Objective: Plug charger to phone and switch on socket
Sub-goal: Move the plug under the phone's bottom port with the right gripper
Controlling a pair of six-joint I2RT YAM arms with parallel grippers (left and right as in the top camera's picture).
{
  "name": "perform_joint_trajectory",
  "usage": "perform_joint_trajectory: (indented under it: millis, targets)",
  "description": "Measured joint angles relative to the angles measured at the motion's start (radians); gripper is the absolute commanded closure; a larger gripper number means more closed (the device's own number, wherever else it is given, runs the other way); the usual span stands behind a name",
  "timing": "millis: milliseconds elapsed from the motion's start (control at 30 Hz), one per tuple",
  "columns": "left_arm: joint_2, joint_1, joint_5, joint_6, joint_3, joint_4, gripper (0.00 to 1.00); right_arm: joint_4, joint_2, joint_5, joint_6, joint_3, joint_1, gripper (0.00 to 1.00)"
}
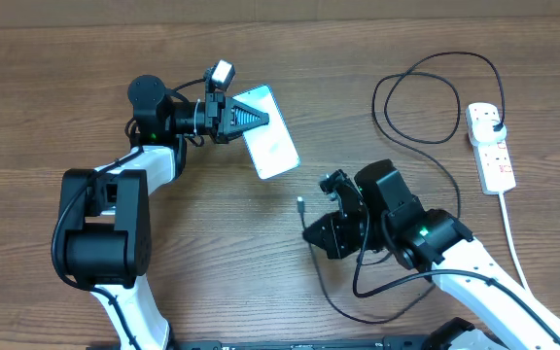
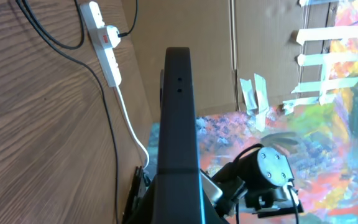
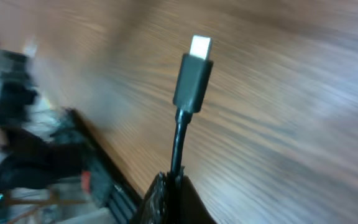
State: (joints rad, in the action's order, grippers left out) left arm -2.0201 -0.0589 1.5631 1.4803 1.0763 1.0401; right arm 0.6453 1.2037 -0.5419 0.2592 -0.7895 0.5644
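Observation:
My left gripper (image 1: pixel 257 119) is shut on the phone (image 1: pixel 270 136), whose light screen faces up at a slant in the overhead view. In the left wrist view the phone (image 2: pixel 178 118) shows edge-on as a dark bar rising from the gripper (image 2: pixel 178 211). My right gripper (image 1: pixel 311 229) is shut on the charger cable just behind its connector tip (image 1: pixel 300 203), a short way to the right of the phone and below it. The right wrist view shows the connector (image 3: pixel 193 74) sticking out above the shut gripper (image 3: pixel 174 186). The charger's plug (image 1: pixel 495 123) sits in the white socket (image 1: pixel 491 146) at the right.
The black cable lies in loops (image 1: pixel 416 97) between the socket and my right arm, with more slack (image 1: pixel 377 311) near the front edge. The socket's thick white cord (image 1: pixel 513 233) runs toward the front right. The left wrist view also shows the socket (image 2: pixel 103 40).

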Motion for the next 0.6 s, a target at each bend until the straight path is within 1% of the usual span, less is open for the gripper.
perform_joint_trajectory:
  millis: [67,167,433,600]
  targets:
    - [0.0,-0.009,0.0,-0.011,0.0,0.0,0.96,0.074,0.0,0.055,-0.042,-0.044,0.007,0.96]
    - [0.0,-0.027,0.0,-0.027,0.0,0.0,0.96,0.116,0.0,0.106,-0.08,-0.091,0.038,0.96]
    - [0.0,-0.052,0.0,-0.068,0.0,0.0,0.96,0.133,0.0,0.216,-0.125,-0.114,0.166,0.96]
    - [0.0,-0.052,0.0,-0.087,0.0,-0.001,0.96,0.145,0.0,0.284,-0.129,-0.115,0.17,0.96]
